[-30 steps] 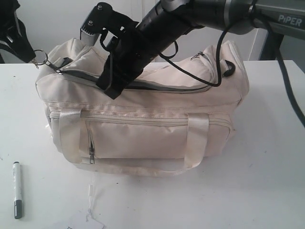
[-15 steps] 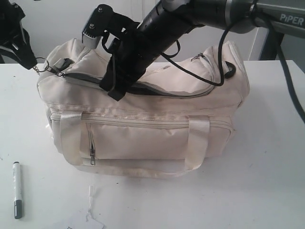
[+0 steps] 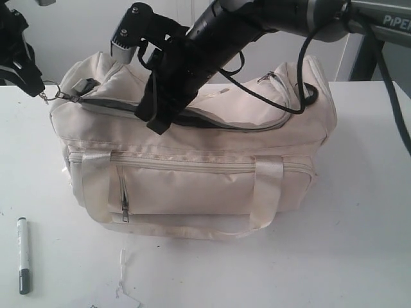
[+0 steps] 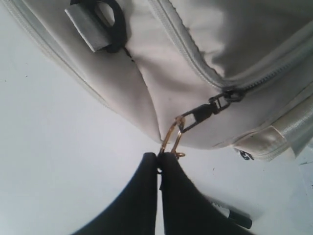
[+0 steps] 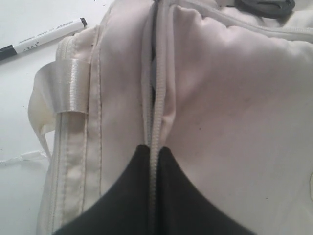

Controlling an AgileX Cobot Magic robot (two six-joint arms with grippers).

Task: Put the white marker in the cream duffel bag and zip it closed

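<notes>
Exterior view: the left gripper (image 3: 38,88), its black fingers pressed together, pinches a small gold metal ring (image 3: 46,96) at the end of the large soft cream fabric duffel bag (image 3: 192,179); the slim white marker with a dark cap (image 3: 23,255) lies on the white table (image 3: 359,244), well apart from that gripper; the right gripper (image 3: 156,122) sits on the bag's top.
Left wrist view: the ring links to a dark zip pull (image 4: 203,112).
Right wrist view: closed fingertips (image 5: 129,181) clamp the pale zip tape (image 5: 155,98); the marker lies beyond the bag's side.
</notes>
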